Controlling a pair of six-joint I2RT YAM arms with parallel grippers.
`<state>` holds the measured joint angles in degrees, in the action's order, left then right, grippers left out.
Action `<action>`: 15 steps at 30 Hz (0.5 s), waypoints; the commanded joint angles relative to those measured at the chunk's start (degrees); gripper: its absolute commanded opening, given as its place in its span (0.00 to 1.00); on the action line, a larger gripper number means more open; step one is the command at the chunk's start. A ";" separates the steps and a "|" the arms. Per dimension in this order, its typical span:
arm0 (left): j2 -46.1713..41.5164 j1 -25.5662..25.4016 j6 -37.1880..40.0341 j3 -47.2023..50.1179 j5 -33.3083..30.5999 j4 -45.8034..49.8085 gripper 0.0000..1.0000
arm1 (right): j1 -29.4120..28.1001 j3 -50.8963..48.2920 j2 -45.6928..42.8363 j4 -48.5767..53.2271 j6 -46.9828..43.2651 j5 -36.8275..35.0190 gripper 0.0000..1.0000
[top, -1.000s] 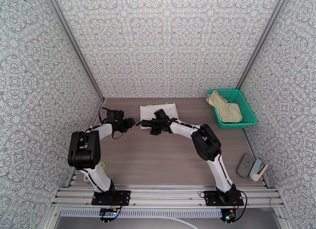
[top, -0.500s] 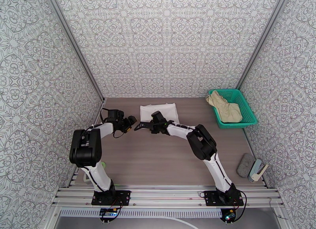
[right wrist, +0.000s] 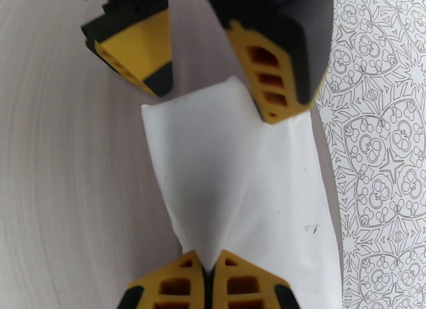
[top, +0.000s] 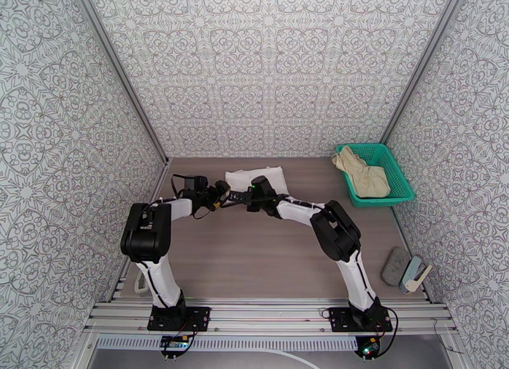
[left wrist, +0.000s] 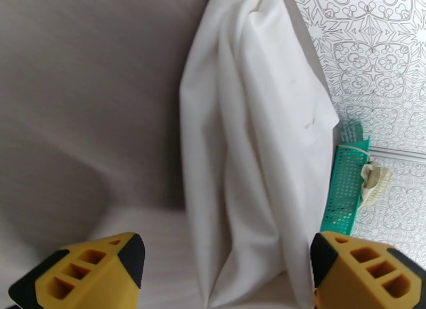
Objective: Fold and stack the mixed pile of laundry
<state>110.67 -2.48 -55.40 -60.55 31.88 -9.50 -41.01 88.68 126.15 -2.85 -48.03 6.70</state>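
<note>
The right gripper (right wrist: pixel 209 270) pinches a fold of the white T-shirt (right wrist: pixel 239 198) at the far middle of the table (top: pixel 254 256). The left gripper (left wrist: pixel 226 259), jaws spread wide, holds nothing beside it. The beige shorts (top: pixel 364 173) lie in the far-right basket (top: pixel 382 200).

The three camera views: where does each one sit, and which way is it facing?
Top external: high behind the robot, facing down over the table; left arm, right arm, white T-shirt, green basket.
Left wrist: on the left wrist, facing along the T-shirt toward the basket; open left fingers at bottom.
Right wrist: on the right wrist, facing the left fingers; its right fingers pinch the T-shirt's near edge.
Shared: both wrist views show the T-shirt's dark mark.
</note>
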 commanded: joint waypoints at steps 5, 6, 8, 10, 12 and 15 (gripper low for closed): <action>2.95 -1.90 -7.24 -0.66 -1.13 -7.58 0.89 | 0.06 -1.65 -2.22 -1.72 0.40 2.55 0.00; 2.95 -1.99 -7.91 -0.62 -1.43 -8.30 0.89 | 0.15 -1.73 -2.16 -1.67 0.39 2.53 0.00; 3.17 -2.19 -8.35 -1.15 -2.14 -7.86 0.89 | 0.15 -1.83 -2.10 -1.85 0.37 2.62 0.00; 3.96 -2.56 -8.33 -2.44 -2.90 -5.83 0.89 | 0.15 -1.87 -2.13 -2.30 0.73 2.80 0.00; 4.76 -3.08 -8.99 -3.16 -4.14 -3.87 0.89 | 0.15 -1.87 -2.31 -3.18 1.34 2.73 0.00; 5.49 -3.49 -10.14 -3.27 -5.61 -3.34 0.89 | 0.33 -1.92 -2.57 -3.76 1.56 2.71 0.00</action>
<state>114.48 -5.39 -63.51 -62.43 28.67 -14.55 -41.01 87.39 126.13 -3.97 -47.77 7.79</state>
